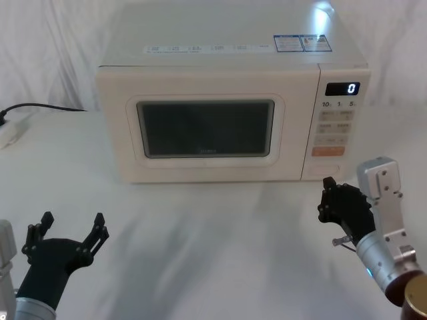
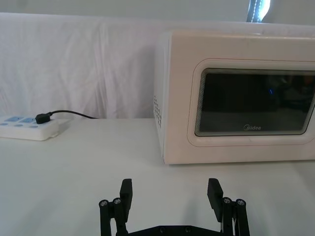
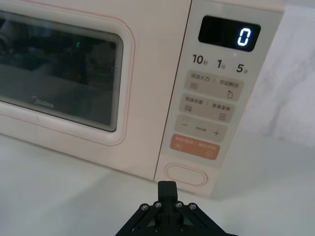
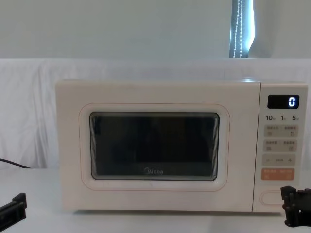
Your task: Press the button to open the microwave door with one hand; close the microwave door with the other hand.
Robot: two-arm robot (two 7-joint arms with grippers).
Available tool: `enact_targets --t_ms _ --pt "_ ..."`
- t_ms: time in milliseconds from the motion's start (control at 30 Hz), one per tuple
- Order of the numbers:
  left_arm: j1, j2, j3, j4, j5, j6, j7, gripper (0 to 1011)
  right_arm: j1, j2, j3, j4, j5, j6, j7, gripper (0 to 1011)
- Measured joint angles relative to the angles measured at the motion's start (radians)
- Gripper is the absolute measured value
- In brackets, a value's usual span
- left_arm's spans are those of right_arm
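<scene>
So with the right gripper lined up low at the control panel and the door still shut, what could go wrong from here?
1. The right gripper, fingers shut, sits just before the oval button; the orange key is directly above, so a high approach could press that instead.
2. The left gripper waits open in front of the microwave door's left part; if the door swings that way, it might strike it.
3. A hard push could slide the microwave back.

microwave (image 1: 220,113) centre table | power strip (image 2: 27,128) far left | button (image 3: 186,174) lower right
</scene>
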Motion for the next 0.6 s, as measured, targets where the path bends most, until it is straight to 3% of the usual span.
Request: enact_targets --t_ms 600 --pt "0.0 0.0 0.0 0.0 0.0 0.0 0.0 1001 0.111 -0.042 0.019 0.154 -0.024 0.011 -0.001 0"
